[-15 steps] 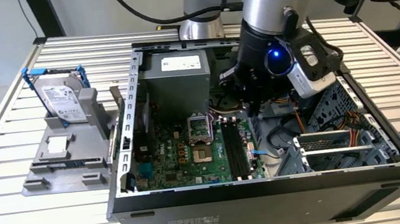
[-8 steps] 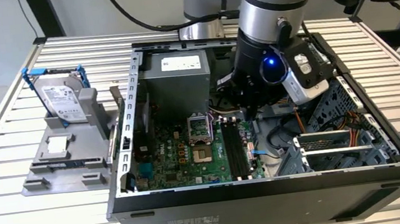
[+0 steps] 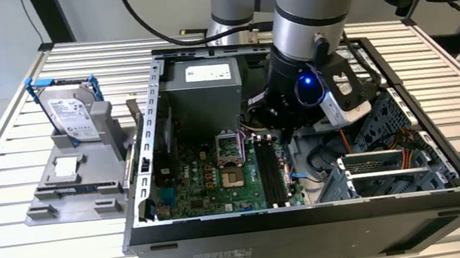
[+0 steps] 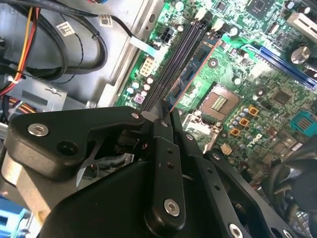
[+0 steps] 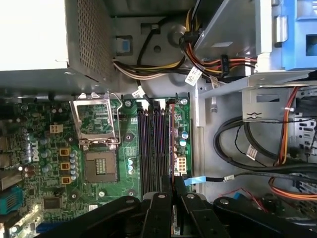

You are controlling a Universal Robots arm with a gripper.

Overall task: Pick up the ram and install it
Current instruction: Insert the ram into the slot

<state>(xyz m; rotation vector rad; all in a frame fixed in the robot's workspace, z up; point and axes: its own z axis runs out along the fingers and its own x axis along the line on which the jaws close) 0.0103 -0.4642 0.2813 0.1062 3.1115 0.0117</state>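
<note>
The ram (image 4: 194, 73) is a thin dark stick, seen nearly edge-on in the first wrist view and showing its blue face in the second, with an orange line along its far edge (image 5: 173, 144). My gripper (image 4: 170, 113) (image 5: 173, 196) is shut on it. It holds the stick lengthwise just above the long black slots (image 5: 153, 144) (image 4: 178, 52), over the slot nearest the cables. Whether the stick touches that slot I cannot tell. In the exterior view my gripper (image 3: 275, 127) reaches down into the open computer case (image 3: 147, 197), over the slots (image 3: 271, 170) on the green motherboard.
The CPU socket (image 5: 99, 166) (image 3: 228, 149) lies beside the slots, with the grey power supply (image 3: 204, 86) behind it. Cable bundles (image 5: 257, 148) and a drive cage (image 3: 390, 169) crowd the other side. A silver hard drive (image 3: 72, 111) stands in a grey holder (image 3: 73, 192) outside the case.
</note>
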